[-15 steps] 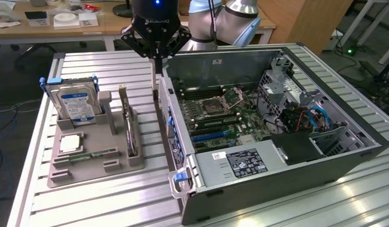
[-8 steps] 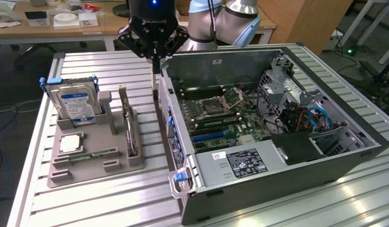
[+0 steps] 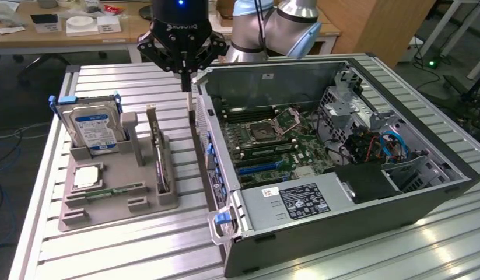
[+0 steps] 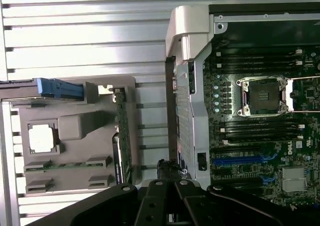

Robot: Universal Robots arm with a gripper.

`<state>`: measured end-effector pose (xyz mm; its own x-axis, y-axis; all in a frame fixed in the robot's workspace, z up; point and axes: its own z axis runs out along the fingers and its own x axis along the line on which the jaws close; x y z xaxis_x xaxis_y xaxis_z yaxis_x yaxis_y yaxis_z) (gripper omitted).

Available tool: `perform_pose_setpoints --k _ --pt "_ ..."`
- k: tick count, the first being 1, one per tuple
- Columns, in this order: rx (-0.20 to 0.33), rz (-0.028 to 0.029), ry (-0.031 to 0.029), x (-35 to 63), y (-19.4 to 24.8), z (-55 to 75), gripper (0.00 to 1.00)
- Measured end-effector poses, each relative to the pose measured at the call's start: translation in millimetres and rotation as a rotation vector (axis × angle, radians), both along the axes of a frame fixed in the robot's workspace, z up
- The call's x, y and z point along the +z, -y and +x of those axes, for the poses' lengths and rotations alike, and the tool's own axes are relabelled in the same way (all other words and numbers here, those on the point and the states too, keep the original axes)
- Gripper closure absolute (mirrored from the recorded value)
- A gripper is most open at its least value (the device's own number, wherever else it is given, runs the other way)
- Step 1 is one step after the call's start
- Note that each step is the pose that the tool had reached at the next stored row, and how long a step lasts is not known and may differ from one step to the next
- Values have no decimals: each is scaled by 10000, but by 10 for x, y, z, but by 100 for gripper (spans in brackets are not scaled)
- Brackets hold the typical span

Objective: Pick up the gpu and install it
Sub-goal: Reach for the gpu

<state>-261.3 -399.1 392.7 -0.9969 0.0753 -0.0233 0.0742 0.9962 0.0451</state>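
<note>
My gripper (image 3: pixel 186 81), marked Robotiq on its body, hangs over the outer wall of the open computer case (image 3: pixel 341 233), fingers pressed together on nothing. The gpu (image 3: pixel 158 153) stands on edge in the grey tray (image 3: pixel 107 204) just beside that case, apart from me. Inside the case, the motherboard (image 4: pixel 260 136) reads Dell, I think.
</note>
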Motion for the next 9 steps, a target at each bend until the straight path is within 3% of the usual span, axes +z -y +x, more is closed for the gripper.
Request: perform_pose_setpoints --k 9 --pt "1 0 0 0 4 -137 90"
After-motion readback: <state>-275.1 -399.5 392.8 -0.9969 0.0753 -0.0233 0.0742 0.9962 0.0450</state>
